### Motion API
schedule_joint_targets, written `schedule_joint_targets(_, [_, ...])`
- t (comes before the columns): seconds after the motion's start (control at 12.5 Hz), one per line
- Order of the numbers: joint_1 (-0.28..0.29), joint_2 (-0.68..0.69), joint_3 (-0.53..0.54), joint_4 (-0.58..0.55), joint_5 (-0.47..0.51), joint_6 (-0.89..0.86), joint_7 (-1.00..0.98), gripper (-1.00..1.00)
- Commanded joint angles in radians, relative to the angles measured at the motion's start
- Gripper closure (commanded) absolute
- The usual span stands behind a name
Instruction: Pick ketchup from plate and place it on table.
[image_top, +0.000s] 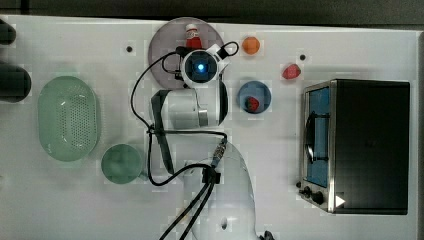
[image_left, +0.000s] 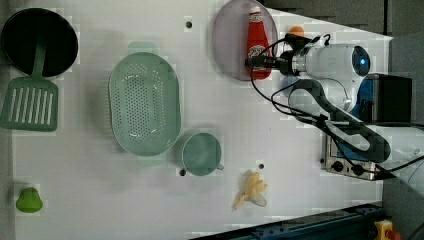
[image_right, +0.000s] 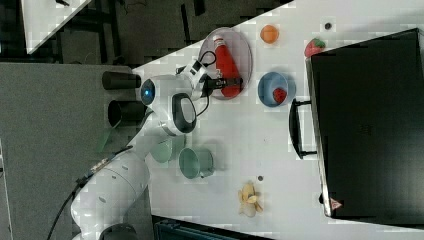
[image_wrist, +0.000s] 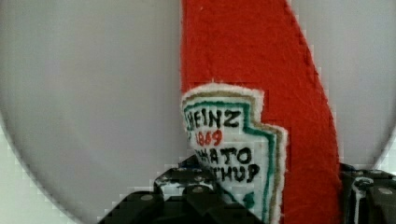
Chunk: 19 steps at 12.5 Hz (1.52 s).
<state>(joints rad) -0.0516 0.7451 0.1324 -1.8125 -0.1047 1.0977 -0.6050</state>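
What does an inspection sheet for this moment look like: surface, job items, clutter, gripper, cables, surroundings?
Surface: white table with small dark holes.
Job's things: ketchup lying on the plate.
Clutter: green colander, green cup, spatula, dark pan, blue bowl, orange ball, toaster oven.
Grippers: gripper down at the ketchup, fingers on either side of its lower body; closed on it.
Cables: black cable looping along the arm.
Surroundings: dark floor beyond the table edge.
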Motion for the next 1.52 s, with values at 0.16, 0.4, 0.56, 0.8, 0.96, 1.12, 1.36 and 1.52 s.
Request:
schedule_joint_targets(0.16, [-0.004,-0.128,0.005,0.034,0.006,-0.046,0.016,-0.3])
schedule_joint_targets(0.4, [-0.011,-0.281,0.005,0.034,0.048,-0.251,0.026,-0.3])
schedule_joint_targets(0.56, [-0.018,-0.39,0.001,0.022,0.066,-0.387,0.026,-0.3])
schedule_joint_targets(0.8, [-0.046,-0.548,-0.009,-0.066,0.076,-0.515,0.043,-0.3])
schedule_joint_targets(0.96, [-0.059,-0.647,-0.025,-0.169,0.097,-0.516,0.044,-0.3])
schedule_joint_targets(1.12, [-0.067,-0.736,-0.044,-0.298,0.105,-0.513,0.048,-0.3])
schedule_joint_targets(1.36, [-0.067,-0.821,-0.075,-0.466,0.105,-0.492,0.114,-0.3])
schedule_joint_targets(1.52, [-0.066,-0.817,-0.075,-0.546,0.105,-0.429,0.155,-0.3])
